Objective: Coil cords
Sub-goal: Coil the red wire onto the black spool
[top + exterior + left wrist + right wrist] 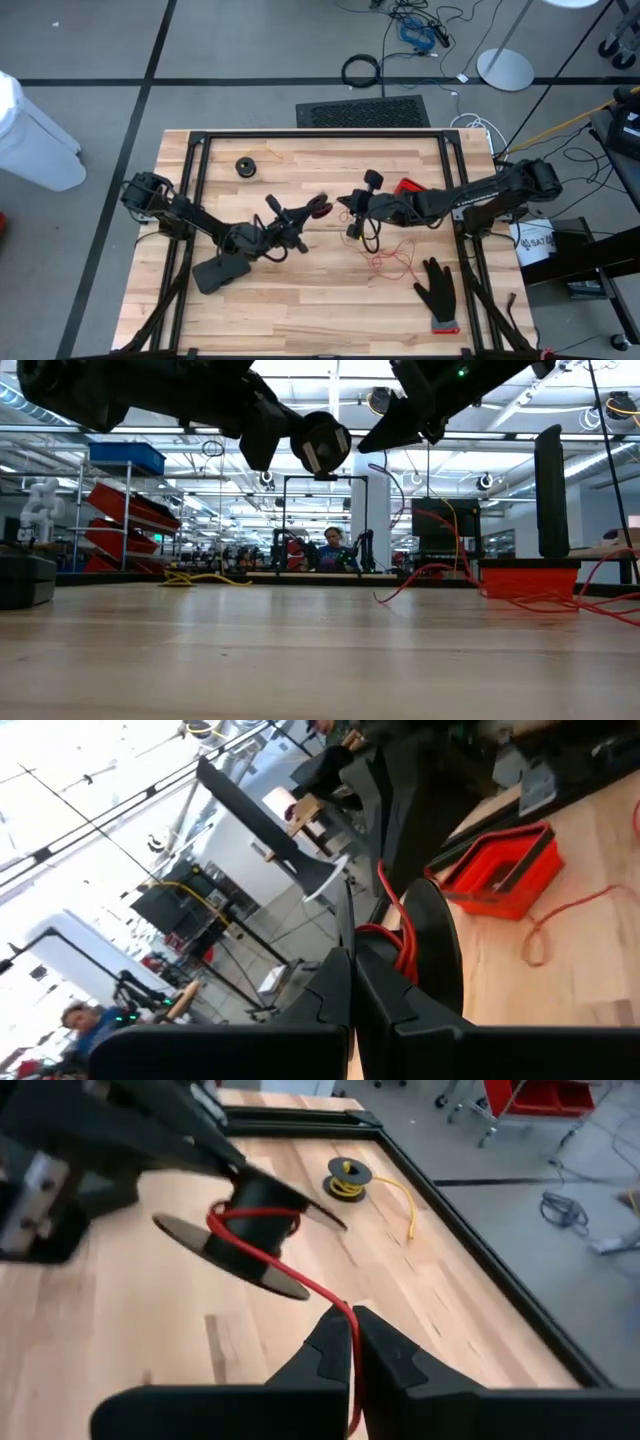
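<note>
Left end effector (pixel 300 222) near the middle of the desk (pixel 300 310), lifted clear of the wood, fingers together on a small black spool (pixel 318 208) carrying a few turns of red cord (pixel 262 1220). Right end effector (pixel 352 1342) just beside it toward the right edge, fingers pinched shut on the same red cord (pixel 392 262) a short way from the spool, strand running taut between the two. Rest of the red cord trailing loose over the wood toward the near right corner, beside a black glove (pixel 437 293). Second spool (pixel 246 166) with yellow-tan cord lying untouched near the far left corner, tail stretched out next to it.

Likely trouble from here:
- Strand slipping off the spool's flange if fed at an angle, spilling the turns already wound.
- Too much pull between the two grips, either tugging the spool out of the left fingers or dragging the cord through the right pinch.
- Slack loops on the wood knotting or snagging on the glove or the red bin (pixel 410 188) while drawn in.
- Both arms close together, so a wide winding motion risks contact between them.
</note>
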`<state>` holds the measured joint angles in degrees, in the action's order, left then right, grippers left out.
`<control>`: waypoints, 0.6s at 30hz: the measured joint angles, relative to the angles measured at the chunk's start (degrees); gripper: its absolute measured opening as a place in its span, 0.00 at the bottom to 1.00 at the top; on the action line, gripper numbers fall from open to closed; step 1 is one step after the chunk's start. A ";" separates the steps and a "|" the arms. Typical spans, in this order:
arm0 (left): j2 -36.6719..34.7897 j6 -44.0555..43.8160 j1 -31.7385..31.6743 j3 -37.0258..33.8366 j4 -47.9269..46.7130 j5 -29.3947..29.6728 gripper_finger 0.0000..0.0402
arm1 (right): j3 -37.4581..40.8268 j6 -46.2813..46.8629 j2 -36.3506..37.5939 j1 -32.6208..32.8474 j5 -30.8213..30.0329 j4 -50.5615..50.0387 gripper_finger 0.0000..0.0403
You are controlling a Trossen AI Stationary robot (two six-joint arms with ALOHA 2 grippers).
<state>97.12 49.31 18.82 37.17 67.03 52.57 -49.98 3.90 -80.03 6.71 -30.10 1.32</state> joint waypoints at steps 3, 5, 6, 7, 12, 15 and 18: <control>-0.46 -1.77 0.05 0.00 0.02 -0.26 0.00 | 0.00 -2.10 -0.07 -0.35 0.05 -1.12 0.02; -1.29 -2.39 0.06 0.00 0.13 -0.29 0.00 | 0.00 -2.16 -0.36 -0.77 -0.07 -2.15 0.05; -1.80 -2.49 0.10 0.00 0.23 -0.51 0.00 | 0.00 -2.06 -0.42 -0.91 -0.07 -3.18 0.07; -2.48 -2.53 0.14 0.00 0.45 -0.92 0.00 | 0.00 -1.78 -0.42 -1.18 -0.09 -3.99 0.08; -5.39 -4.02 0.84 0.00 0.59 -2.78 0.00 | 0.00 -0.11 -0.42 -1.93 0.00 -6.48 0.13; -6.82 -4.61 1.32 0.02 0.39 -2.93 0.00 | 0.00 -0.11 -0.42 -1.91 -0.01 -6.38 0.13; -7.99 -6.34 1.76 0.02 0.37 -3.67 0.00 | 0.00 -0.11 -0.44 -1.87 0.04 -6.38 0.13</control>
<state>89.13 42.98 20.58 37.19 67.40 48.90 -49.98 3.79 -80.47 4.84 -30.06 -5.06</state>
